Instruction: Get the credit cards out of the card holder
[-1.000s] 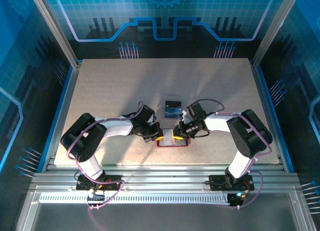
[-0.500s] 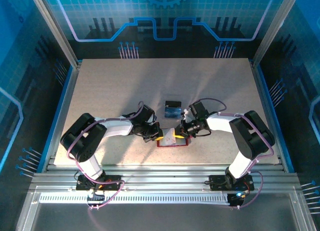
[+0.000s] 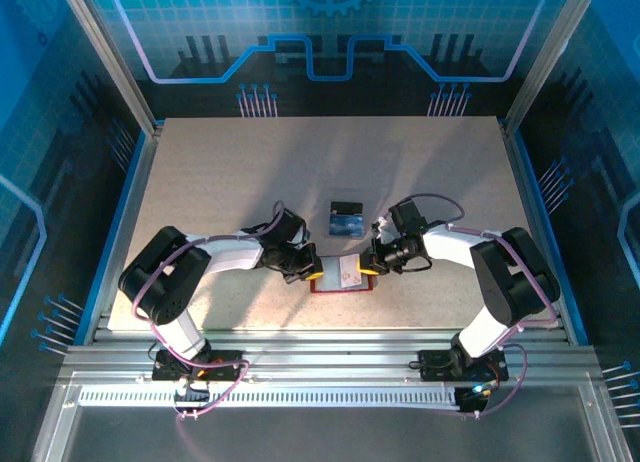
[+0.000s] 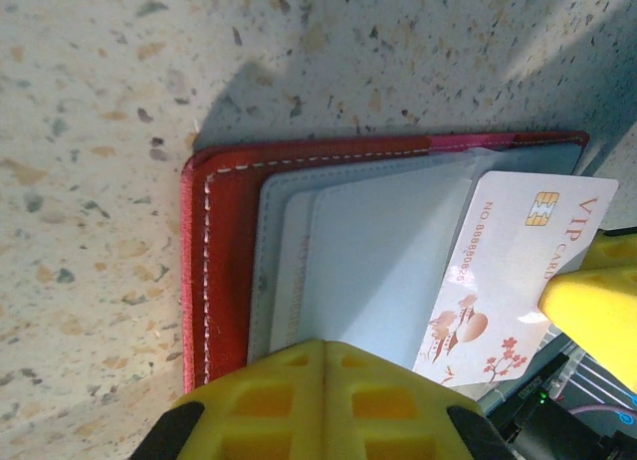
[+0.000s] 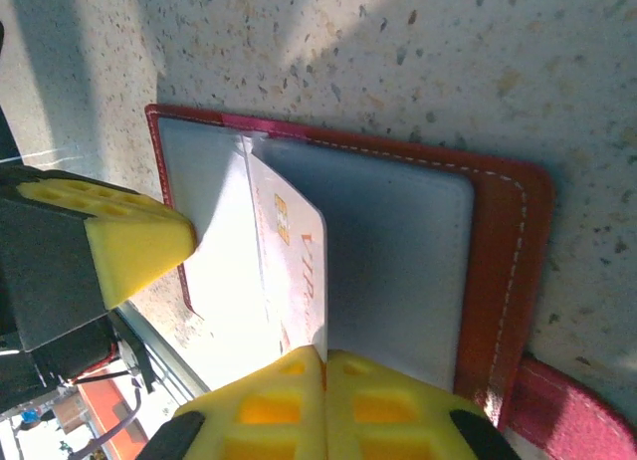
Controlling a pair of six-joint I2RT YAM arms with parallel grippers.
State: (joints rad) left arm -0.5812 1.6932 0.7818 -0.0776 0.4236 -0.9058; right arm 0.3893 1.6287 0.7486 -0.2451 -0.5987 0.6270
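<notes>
Card of pale pinkish white [image 4: 508, 271] with a gold chip sticks partly out of a grey pocket, its free end pinched between the closed jaws of the right gripper [image 5: 323, 355]. Around it the red card holder [image 4: 199, 271] lies open beneath both sets of jaws. The left gripper [image 4: 323, 348] has its jaws shut together, empty, over the opposite pocket. Blue cards [image 3: 346, 221] lie on the table [image 3: 220, 182], off to the far side of the jaws

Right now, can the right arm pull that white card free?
Probably yes: the right fingers are shut on the white card, already partly out of the red wallet; the left fingers sit over the other half.
</notes>
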